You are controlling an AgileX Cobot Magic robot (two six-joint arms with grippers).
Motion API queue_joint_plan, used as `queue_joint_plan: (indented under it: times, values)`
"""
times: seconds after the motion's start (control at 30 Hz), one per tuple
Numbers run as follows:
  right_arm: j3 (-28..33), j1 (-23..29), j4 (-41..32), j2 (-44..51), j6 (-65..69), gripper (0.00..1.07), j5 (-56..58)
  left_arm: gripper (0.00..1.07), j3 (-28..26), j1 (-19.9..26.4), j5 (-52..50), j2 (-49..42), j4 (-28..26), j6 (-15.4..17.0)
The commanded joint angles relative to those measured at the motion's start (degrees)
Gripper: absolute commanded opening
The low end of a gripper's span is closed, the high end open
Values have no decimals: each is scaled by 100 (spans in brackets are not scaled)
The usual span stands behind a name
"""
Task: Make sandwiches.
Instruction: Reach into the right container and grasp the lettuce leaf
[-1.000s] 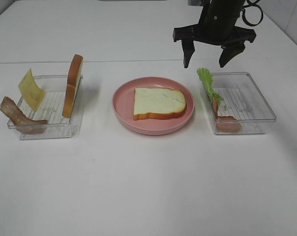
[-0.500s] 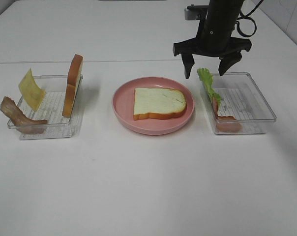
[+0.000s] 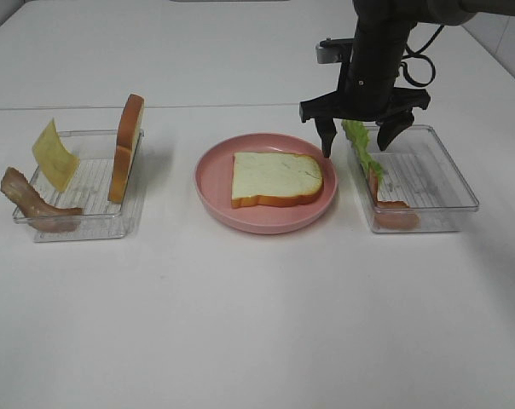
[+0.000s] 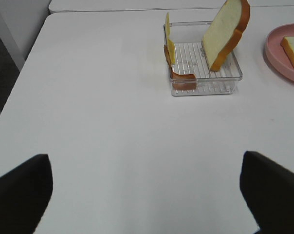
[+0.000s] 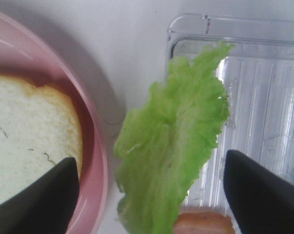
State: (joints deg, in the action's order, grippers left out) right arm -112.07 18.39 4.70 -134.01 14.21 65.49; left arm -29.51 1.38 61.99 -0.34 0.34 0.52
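Left gripper (image 4: 147,190) is hanging wide open, holding nothing, over bare table (image 4: 113,136), well out from the plate (image 3: 266,220), past the left tray (image 3: 78,228).

Plate is carrying one flat slice (image 3: 276,179). It's lying crumb up, long axis running tray to tray, domed top pointing at the right tray (image 3: 436,223).

Left tray is holding three items:
- Left bacon (image 3: 31,203) is draping over the wall farthest from the plate, one end hanging outside.
- Cheese (image 3: 54,154) is leaning on that same wall, standing on a corner.
- Upright slice (image 3: 126,149) is standing on edge against the wall nearest the plate, long axis running up.

Right tray is holding two:
- Right bacon (image 3: 396,213) is sitting in the near plate-side corner.
- Lettuce (image 3: 366,158) is standing along the plate-side wall, long axis running up, tip poking above the rim.

Right gripper (image 3: 357,136) is hovering over that tray's far plate-side corner, jaws spread wide and straddling the lettuce tip. One finger is coming down between plate and tray, the other over the tray. It's gripping nothing. The wrist view is showing gaps on both sides of the leaf.
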Motion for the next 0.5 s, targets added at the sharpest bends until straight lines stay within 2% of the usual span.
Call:
queue_joint_plan:
  times: [0.03, 0.07, 0.1, 0.17, 0.23, 0.27, 0.33, 0.37, 0.43, 0.47, 0.5]
  values:
    - [-17, -6, 11, -11, -23, 68, -63, 102, 0, -40, -40, -74, 0, -6]
    - [-17, -6, 11, -11, -23, 68, -63, 102, 0, -40, -40, -74, 0, -6]
    - [-17, -6, 29, -11, -23, 62, -63, 102, 0, -40, -40, -74, 0, -6]
    - [-17, -6, 29, -11, -17, 59, -63, 102, 0, -40, -40, -74, 0, -6]
    - [-17, -6, 63, -11, -17, 47, -46, 102, 0, -40, -40, -74, 0, -6]
    - [-17, -6, 63, -11, -17, 47, -46, 102, 0, -40, -40, -74, 0, -6]
    - [-17, -6, 74, -6, -17, 38, -46, 102, 0, -40, -40, -74, 0, -6]
    - [-17, -6, 74, -6, -17, 38, -46, 102, 0, -40, -40, -74, 0, -6]
    - [-17, -6, 103, -6, -17, 26, -46, 102, 0, -40, -40, -74, 0, -6]
    - [-17, -6, 103, -6, -17, 26, -46, 102, 0, -40, -40, -74, 0, -6]
    - [-17, -6, 160, -6, -17, 16, -46, 102, 0, -40, -40, -74, 0, -6]
